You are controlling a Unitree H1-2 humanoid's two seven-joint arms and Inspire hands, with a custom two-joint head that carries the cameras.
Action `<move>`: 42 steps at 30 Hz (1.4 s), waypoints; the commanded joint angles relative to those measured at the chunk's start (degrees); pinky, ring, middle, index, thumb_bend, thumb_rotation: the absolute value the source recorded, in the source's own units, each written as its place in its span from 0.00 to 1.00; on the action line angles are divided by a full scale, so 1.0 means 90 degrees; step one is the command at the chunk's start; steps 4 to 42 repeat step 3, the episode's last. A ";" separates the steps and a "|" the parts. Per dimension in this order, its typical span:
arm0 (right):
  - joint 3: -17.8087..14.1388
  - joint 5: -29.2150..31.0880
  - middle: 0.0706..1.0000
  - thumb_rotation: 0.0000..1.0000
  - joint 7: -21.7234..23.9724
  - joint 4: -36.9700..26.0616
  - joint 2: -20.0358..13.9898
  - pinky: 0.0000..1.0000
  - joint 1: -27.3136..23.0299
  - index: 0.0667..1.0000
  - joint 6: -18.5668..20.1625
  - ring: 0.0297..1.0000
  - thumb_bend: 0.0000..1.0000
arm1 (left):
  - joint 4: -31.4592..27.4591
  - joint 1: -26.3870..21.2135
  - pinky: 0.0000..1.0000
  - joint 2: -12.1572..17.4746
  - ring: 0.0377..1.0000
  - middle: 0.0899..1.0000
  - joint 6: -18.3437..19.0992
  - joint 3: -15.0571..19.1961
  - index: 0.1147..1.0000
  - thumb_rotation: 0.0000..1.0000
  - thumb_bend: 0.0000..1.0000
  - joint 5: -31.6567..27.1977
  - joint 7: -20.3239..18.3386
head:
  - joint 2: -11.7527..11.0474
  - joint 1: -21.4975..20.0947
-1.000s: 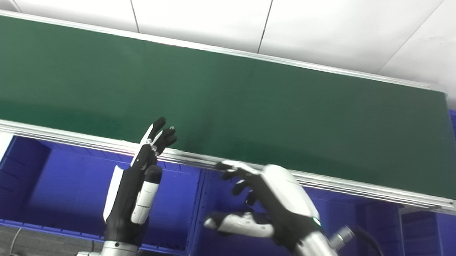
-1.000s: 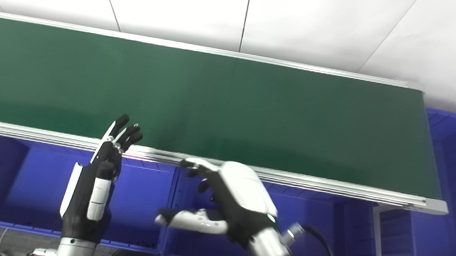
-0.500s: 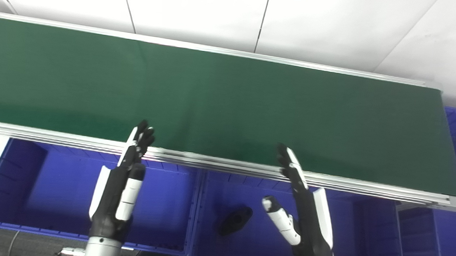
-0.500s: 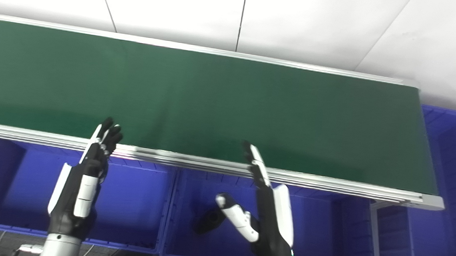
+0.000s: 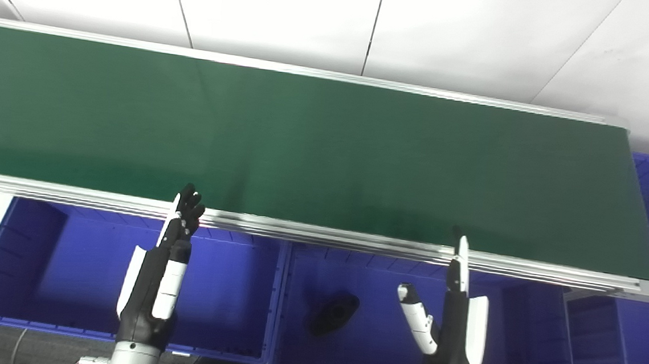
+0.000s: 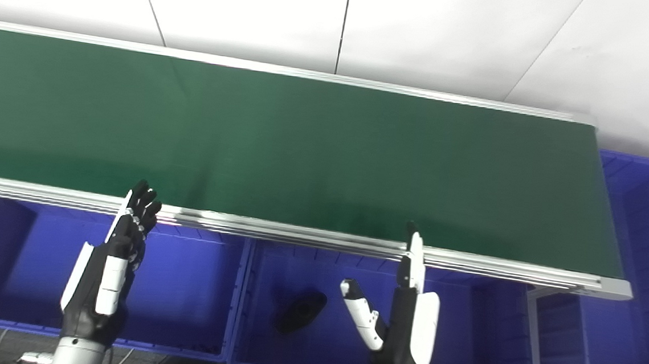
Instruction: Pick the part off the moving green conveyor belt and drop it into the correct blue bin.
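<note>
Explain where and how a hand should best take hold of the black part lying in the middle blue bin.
The black part lies flat and elongated on the bin floor, slanting from near-left to far-right. Probably best: come straight down from above and pinch across its narrow middle, since the bin walls block a sideways approach. The open right hand is nearest.

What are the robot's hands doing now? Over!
Left hand open, empty. Right hand open, empty. Small black part lying in the middle blue plastic bin. Green conveyor belt bare, nothing blocking.
</note>
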 commanded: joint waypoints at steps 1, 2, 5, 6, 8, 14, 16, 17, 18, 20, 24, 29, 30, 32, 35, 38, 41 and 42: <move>0.1168 -0.0596 1.00 1.00 -0.0347 0.0693 0.1137 0.99 -0.0079 1.00 -0.0496 0.99 0.74 | -0.0087 -0.0052 1.00 0.0002 0.98 0.99 -0.0503 0.0007 1.00 1.00 0.67 -0.0055 -0.0123 | -0.0043 0.0030; 0.1161 -0.0608 1.00 1.00 -0.0350 0.0706 0.1134 0.99 -0.0085 1.00 -0.0496 0.99 0.75 | -0.0062 -0.0060 1.00 -0.0006 0.98 0.99 -0.0517 0.0010 1.00 1.00 0.67 -0.0049 -0.0124 | -0.0043 0.0030; 0.1149 -0.0615 1.00 1.00 -0.0347 0.0718 0.1122 0.99 -0.0092 1.00 -0.0496 0.99 0.75 | -0.0020 -0.0071 1.00 -0.0015 0.98 0.99 -0.0549 0.0009 1.00 1.00 0.67 -0.0039 -0.0128 | -0.0088 0.0061; 0.1149 -0.0615 1.00 1.00 -0.0347 0.0718 0.1122 0.99 -0.0092 1.00 -0.0496 0.99 0.75 | -0.0020 -0.0071 1.00 -0.0015 0.98 0.99 -0.0549 0.0009 1.00 1.00 0.67 -0.0039 -0.0128 | -0.0088 0.0061; 0.1149 -0.0615 1.00 1.00 -0.0347 0.0718 0.1122 0.99 -0.0092 1.00 -0.0496 0.99 0.75 | -0.0020 -0.0071 1.00 -0.0015 0.98 0.99 -0.0549 0.0009 1.00 1.00 0.67 -0.0039 -0.0128 | -0.0088 0.0061; 0.1149 -0.0615 1.00 1.00 -0.0347 0.0718 0.1122 0.99 -0.0092 1.00 -0.0496 0.99 0.75 | -0.0020 -0.0071 1.00 -0.0015 0.98 0.99 -0.0549 0.0009 1.00 1.00 0.67 -0.0039 -0.0128 | -0.0088 0.0061; 0.1149 -0.0615 1.00 1.00 -0.0347 0.0718 0.1122 0.99 -0.0092 1.00 -0.0496 0.99 0.75 | -0.0020 -0.0071 1.00 -0.0015 0.98 0.99 -0.0549 0.0009 1.00 1.00 0.67 -0.0039 -0.0128 | -0.0088 0.0061; 0.1149 -0.0615 1.00 1.00 -0.0347 0.0718 0.1122 0.99 -0.0092 1.00 -0.0496 0.99 0.75 | -0.0020 -0.0071 1.00 -0.0015 0.98 0.99 -0.0549 0.0009 1.00 1.00 0.67 -0.0039 -0.0128 | -0.0088 0.0061; 0.1149 -0.0615 1.00 1.00 -0.0347 0.0718 0.1122 0.99 -0.0092 1.00 -0.0496 0.99 0.75 | -0.0020 -0.0071 1.00 -0.0015 0.98 0.99 -0.0549 0.0009 1.00 1.00 0.67 -0.0039 -0.0128 | -0.0088 0.0061; 0.1149 -0.0615 1.00 1.00 -0.0347 0.0718 0.1122 0.99 -0.0092 1.00 -0.0496 0.99 0.75 | -0.0020 -0.0071 1.00 -0.0015 0.98 0.99 -0.0549 0.0009 1.00 1.00 0.67 -0.0039 -0.0128 | -0.0088 0.0061; 0.1149 -0.0615 1.00 1.00 -0.0347 0.0718 0.1122 0.99 -0.0092 1.00 -0.0496 0.99 0.75 | -0.0020 -0.0071 1.00 -0.0015 0.98 0.99 -0.0549 0.0009 1.00 1.00 0.67 -0.0039 -0.0128 | -0.0088 0.0061; 0.1149 -0.0615 1.00 1.00 -0.0347 0.0718 0.1122 0.99 -0.0092 1.00 -0.0496 0.99 0.75 | -0.0020 -0.0071 1.00 -0.0015 0.98 0.99 -0.0549 0.0009 1.00 1.00 0.67 -0.0039 -0.0128 | -0.0088 0.0061; 0.1149 -0.0615 1.00 1.00 -0.0347 0.0718 0.1122 0.99 -0.0092 1.00 -0.0496 0.99 0.75 | -0.0020 -0.0071 1.00 -0.0015 0.98 0.99 -0.0549 0.0009 1.00 1.00 0.67 -0.0039 -0.0128 | -0.0088 0.0061; 0.1149 -0.0615 1.00 1.00 -0.0347 0.0718 0.1122 0.99 -0.0092 1.00 -0.0496 0.99 0.75 | -0.0020 -0.0071 1.00 -0.0015 0.98 0.99 -0.0549 0.0009 1.00 1.00 0.67 -0.0039 -0.0128 | -0.0088 0.0061; 0.1149 -0.0615 1.00 1.00 -0.0347 0.0718 0.1122 0.99 -0.0092 1.00 -0.0496 0.99 0.75 | -0.0020 -0.0071 1.00 -0.0015 0.98 0.99 -0.0549 0.0009 1.00 1.00 0.67 -0.0039 -0.0128 | -0.0088 0.0061; 0.1149 -0.0615 1.00 1.00 -0.0347 0.0718 0.1122 0.99 -0.0092 1.00 -0.0496 0.99 0.75 | -0.0020 -0.0071 1.00 -0.0015 0.98 0.99 -0.0549 0.0009 1.00 1.00 0.67 -0.0039 -0.0128 | -0.0088 0.0061; 0.1149 -0.0615 1.00 1.00 -0.0347 0.0718 0.1122 0.99 -0.0092 1.00 -0.0496 0.99 0.75 | -0.0020 -0.0071 1.00 -0.0015 0.98 0.99 -0.0549 0.0009 1.00 1.00 0.67 -0.0039 -0.0128 | -0.0088 0.0061; 0.1149 -0.0615 1.00 1.00 -0.0347 0.0718 0.1122 0.99 -0.0092 1.00 -0.0496 0.99 0.75 | -0.0020 -0.0071 1.00 -0.0015 0.98 0.99 -0.0549 0.0009 1.00 1.00 0.67 -0.0039 -0.0128 | -0.0088 0.0061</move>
